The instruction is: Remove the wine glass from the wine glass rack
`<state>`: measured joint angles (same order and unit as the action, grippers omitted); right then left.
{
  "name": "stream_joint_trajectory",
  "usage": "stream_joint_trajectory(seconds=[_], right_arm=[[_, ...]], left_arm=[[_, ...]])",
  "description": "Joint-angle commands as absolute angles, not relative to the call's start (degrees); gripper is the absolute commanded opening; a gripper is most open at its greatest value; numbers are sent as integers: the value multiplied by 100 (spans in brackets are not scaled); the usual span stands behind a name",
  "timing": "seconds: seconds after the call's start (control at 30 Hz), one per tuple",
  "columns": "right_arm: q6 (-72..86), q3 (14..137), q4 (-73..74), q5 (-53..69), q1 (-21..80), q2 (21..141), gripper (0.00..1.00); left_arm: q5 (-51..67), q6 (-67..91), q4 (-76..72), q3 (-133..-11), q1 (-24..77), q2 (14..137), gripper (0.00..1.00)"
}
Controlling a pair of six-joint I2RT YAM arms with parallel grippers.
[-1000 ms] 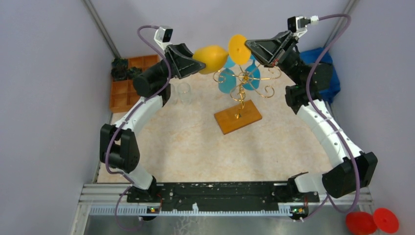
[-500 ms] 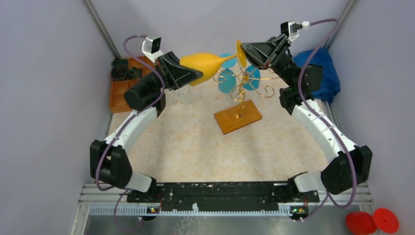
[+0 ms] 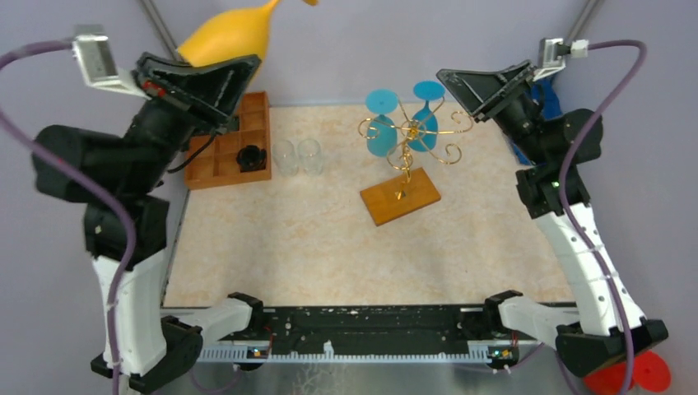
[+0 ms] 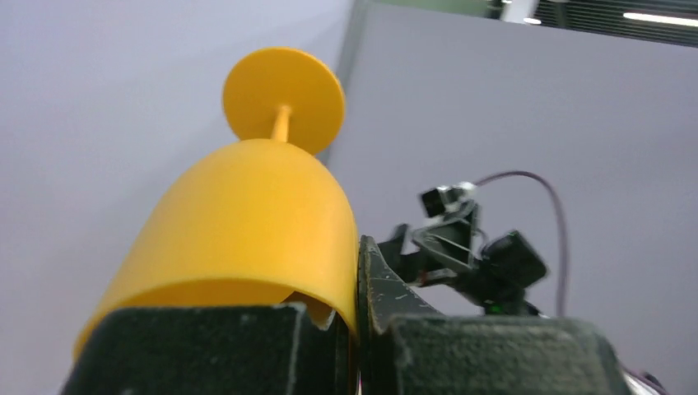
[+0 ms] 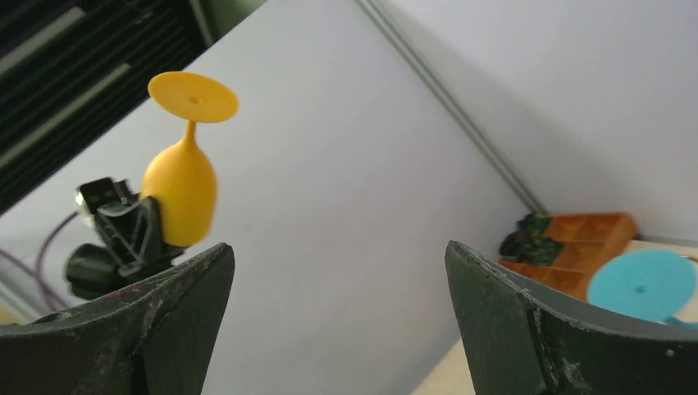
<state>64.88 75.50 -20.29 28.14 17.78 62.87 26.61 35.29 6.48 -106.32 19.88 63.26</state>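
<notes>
My left gripper point(image 3: 234, 70) is raised high at the far left and is shut on the rim of a yellow wine glass point(image 3: 226, 37), which points up and away with its foot at the top edge. In the left wrist view the wine glass point(image 4: 247, 214) is pinched at its rim wall by the left gripper point(image 4: 358, 329). The gold wire wine glass rack point(image 3: 407, 136) stands on its wooden base point(image 3: 401, 196) with two blue glasses point(image 3: 381, 136) hanging on it. My right gripper point(image 3: 453, 82) is open and empty, above and right of the rack, and it shows wide apart point(image 5: 337, 247).
An orange compartmented tray point(image 3: 226, 144) sits at the back left with two clear glasses point(image 3: 286, 156) beside it. A blue cloth point(image 3: 539, 95) lies behind the right arm. Red pieces point(image 3: 625, 374) lie off the table at the near right.
The left arm has lifted the yellow glass up and away to the left, clear of the rack. The right gripper let go of the glass's foot, opened wide and drew back to the right.
</notes>
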Motion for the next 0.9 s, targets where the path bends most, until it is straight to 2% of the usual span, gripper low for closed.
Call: stream_joint_trajectory(seconds=[0.0,0.17,0.4,0.6,0.87], right_arm=[[4690,8435,125,1959,1723,5882,97],[3929,8976,1265,1343,1723,5777,97],[3743,9366,2322,1149,1722,6123,97],[3889,9216,2218,1291,1723,6353,98],[3919,8977,2111,1347,1714,6489,99]], left_arm=[[649,1682,5218,-12072,1971,7052,0],[-212,1396,7000,-12911,1975,7802,0],[-962,1351,7320,-12099,2013,7844,0],[-1829,1485,7737,-11172,2042,8206,0],[-450,1120,6219,-9619,2044,8366,0]])
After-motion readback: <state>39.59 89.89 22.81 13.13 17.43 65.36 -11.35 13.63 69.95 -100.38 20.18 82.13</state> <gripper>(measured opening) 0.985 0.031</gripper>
